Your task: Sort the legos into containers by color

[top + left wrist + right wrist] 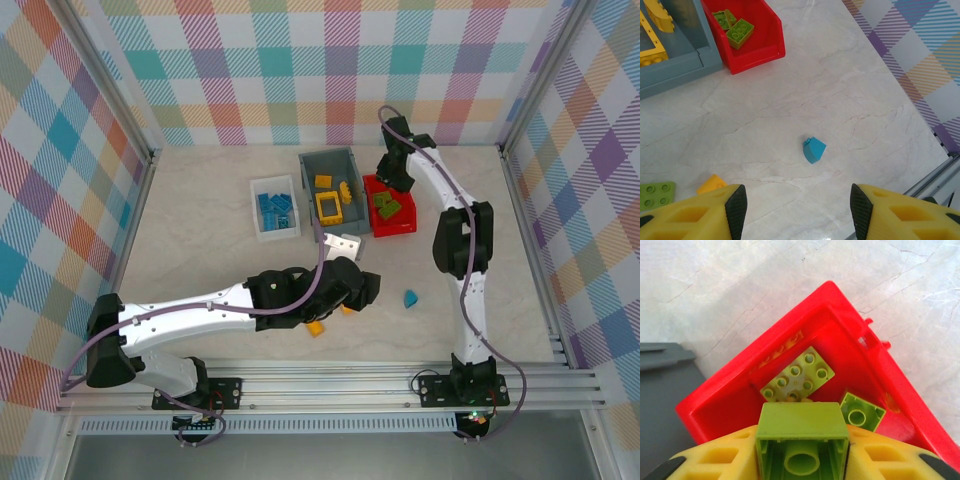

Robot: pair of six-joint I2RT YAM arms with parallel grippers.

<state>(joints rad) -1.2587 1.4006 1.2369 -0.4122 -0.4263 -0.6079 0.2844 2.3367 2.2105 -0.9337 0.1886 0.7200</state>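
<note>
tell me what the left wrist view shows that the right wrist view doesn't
Left wrist, not right wrist: a small blue sloped plastic brick loose on the marble table, plus an orange brick and a flat green plate beside the open left gripper. Right wrist, not left wrist: the right gripper clamping a green hollow-bottomed brick above the bin. Both: the red plastic bin holding green studded bricks, and the grey bin.

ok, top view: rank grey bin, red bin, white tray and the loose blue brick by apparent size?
1. grey bin, largest
2-3. red bin and white tray, which look about alike, so not ranked
4. blue brick, far the smallest
</note>
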